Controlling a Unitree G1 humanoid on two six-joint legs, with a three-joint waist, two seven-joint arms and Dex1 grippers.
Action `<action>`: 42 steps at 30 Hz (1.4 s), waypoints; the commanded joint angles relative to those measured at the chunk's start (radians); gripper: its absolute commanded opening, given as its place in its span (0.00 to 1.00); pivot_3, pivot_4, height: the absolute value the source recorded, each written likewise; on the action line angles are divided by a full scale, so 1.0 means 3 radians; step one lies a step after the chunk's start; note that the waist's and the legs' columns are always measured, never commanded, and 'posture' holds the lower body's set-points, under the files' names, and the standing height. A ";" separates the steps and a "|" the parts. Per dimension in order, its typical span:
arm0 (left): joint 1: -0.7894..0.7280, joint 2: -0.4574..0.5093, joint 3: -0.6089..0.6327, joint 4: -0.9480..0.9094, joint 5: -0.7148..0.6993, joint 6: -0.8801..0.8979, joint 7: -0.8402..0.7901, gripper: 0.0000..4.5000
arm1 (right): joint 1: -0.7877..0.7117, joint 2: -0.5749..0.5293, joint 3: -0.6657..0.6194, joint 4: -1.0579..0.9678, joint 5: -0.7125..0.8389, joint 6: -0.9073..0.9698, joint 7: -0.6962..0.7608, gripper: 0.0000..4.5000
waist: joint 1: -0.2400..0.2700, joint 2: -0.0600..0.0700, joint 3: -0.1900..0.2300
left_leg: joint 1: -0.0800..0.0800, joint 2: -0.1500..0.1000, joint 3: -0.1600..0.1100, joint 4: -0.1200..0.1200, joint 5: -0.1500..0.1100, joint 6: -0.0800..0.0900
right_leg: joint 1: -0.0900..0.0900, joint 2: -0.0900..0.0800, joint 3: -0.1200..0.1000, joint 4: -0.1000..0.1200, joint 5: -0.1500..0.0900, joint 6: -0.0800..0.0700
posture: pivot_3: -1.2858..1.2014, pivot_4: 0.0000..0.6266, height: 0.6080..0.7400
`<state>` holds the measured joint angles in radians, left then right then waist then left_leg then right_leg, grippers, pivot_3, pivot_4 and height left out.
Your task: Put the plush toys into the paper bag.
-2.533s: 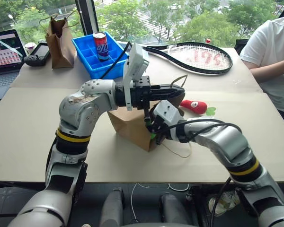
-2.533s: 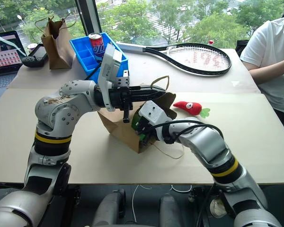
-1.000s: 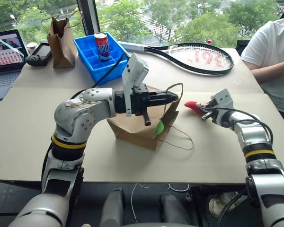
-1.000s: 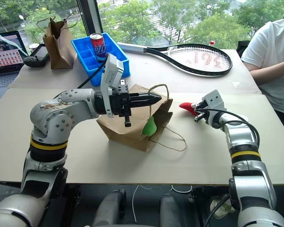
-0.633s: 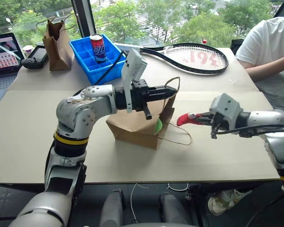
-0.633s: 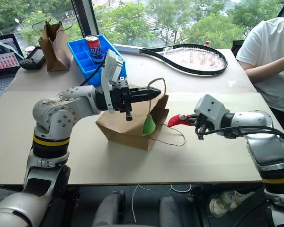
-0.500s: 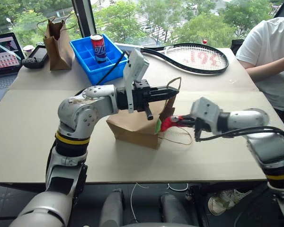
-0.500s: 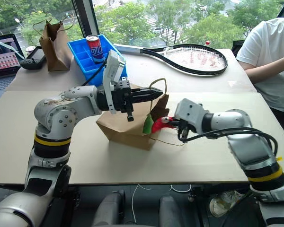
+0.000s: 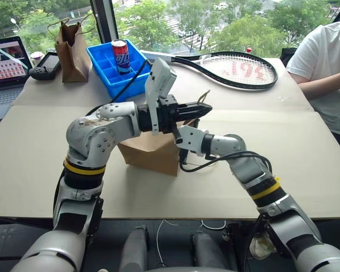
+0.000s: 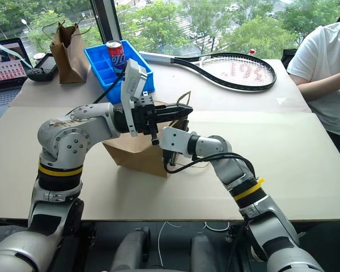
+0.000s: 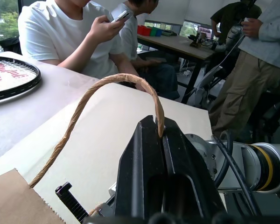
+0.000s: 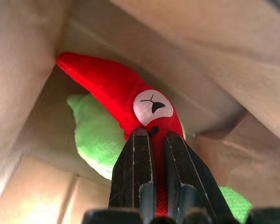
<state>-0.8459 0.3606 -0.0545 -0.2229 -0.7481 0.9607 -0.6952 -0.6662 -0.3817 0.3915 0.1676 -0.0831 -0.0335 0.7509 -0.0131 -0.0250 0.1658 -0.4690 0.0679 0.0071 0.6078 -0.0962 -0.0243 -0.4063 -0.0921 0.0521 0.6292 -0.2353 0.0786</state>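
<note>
The right gripper (image 12: 150, 140) is inside the wide light-brown kraft paper bag (image 9: 150, 152), fingers pinching the red chili-shaped plush toy (image 12: 126, 100) — its long axis running at a slant to them, over the lime-green plush blob (image 12: 95, 135). The left gripper (image 11: 159, 135) — fingers closed on the tan twine handle (image 11: 91, 95) — holds the mouth up.

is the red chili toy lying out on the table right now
No, the red chili toy is inside the paper bag, between the right gripper fingers, against the lime-green toy.

Hidden inside the paper bag (image 9: 150, 153)

My right gripper (image 12: 151, 154) covers the red chili toy's (image 12: 116, 91) lower end; that toy covers most of the lime-green toy (image 12: 95, 140) behind it
</note>
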 commanded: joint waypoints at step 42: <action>0.0100 0.0189 0.0043 -0.0082 0.0051 -0.0120 -0.0175 0.00 | 0.1382 0.0212 -0.2184 -0.1213 0.3027 0.4127 -0.1401 0.83 | -0.0006 -0.0002 -0.0001 | 0.0002 0.0000 -0.0005 0.0003 -0.0002 -0.0002 | 0.0003 0.0002 0.0003 -0.0002 -0.0014 -0.0024 | 0.52 0.24 1.00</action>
<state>-0.8087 0.4123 -0.0603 -0.2047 -0.7218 0.9260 -0.7535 -0.2427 -0.3233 -0.2595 -0.2456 0.8711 1.2356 0.3788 -0.0151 -0.0257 0.1654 -0.4682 0.0679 0.0057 0.6086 -0.0969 -0.0250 -0.4054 -0.0917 0.0532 0.6287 -0.2396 0.0717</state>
